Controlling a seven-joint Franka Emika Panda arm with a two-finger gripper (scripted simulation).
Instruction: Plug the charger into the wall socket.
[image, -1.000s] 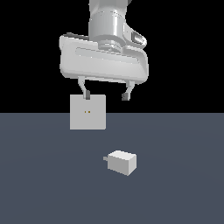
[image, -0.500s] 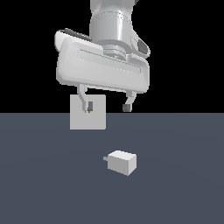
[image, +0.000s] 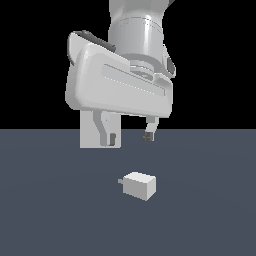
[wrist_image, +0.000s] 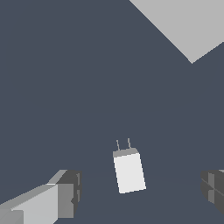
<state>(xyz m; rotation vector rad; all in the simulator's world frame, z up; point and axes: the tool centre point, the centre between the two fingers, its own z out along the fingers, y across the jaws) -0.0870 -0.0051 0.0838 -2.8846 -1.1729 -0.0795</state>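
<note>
The charger (image: 140, 185) is a small white block lying on the dark floor, its short grey prongs pointing toward the exterior view's left. My gripper (image: 129, 136) hangs open above it, touching nothing, with a gap between the fingertips and the block. In the wrist view the charger (wrist_image: 129, 172) lies between my two fingers (wrist_image: 65, 192), prongs aimed toward the top of the picture. The wall socket (image: 91, 131) is a pale square plate standing behind my left finger; its centre holes are hidden. In the wrist view, a corner of the wall socket (wrist_image: 183, 22) shows as a pale grey area.
The dark grey floor (image: 50, 210) spreads around the charger. The gripper's large white body (image: 120, 87) covers the socket's upper part in the exterior view.
The gripper has come down and turned slightly, its fingers now lower and nearer the charger, and its body hides more of the socket. The charger has not moved.
</note>
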